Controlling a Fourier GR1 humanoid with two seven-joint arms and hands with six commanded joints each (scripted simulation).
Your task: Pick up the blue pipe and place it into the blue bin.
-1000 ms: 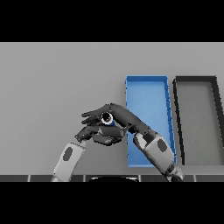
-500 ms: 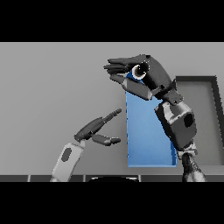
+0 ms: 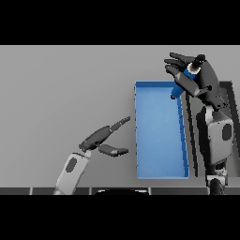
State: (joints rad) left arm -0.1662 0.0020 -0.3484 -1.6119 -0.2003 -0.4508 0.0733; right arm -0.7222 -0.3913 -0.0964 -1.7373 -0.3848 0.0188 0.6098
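Observation:
The blue pipe (image 3: 189, 73) is held tilted in my right hand (image 3: 196, 78), whose fingers and thumb curl round it. The hand is raised over the far right corner of the blue bin (image 3: 159, 136), a long open tray lying right of centre. A short blue stretch of the pipe and its dark top end show between the fingers, and its lower end sticks out below the thumb. My left hand (image 3: 102, 138) hovers open just left of the bin, fingers straight and pointing toward it, holding nothing.
A black bin (image 3: 228, 90) lies right of the blue one, mostly hidden behind my right forearm (image 3: 216, 136). Bare grey table stretches to the left and far side.
My right hand has carried the pipe further right and a little lower, from the bin's far left corner toward its far right corner. The left hand has barely moved.

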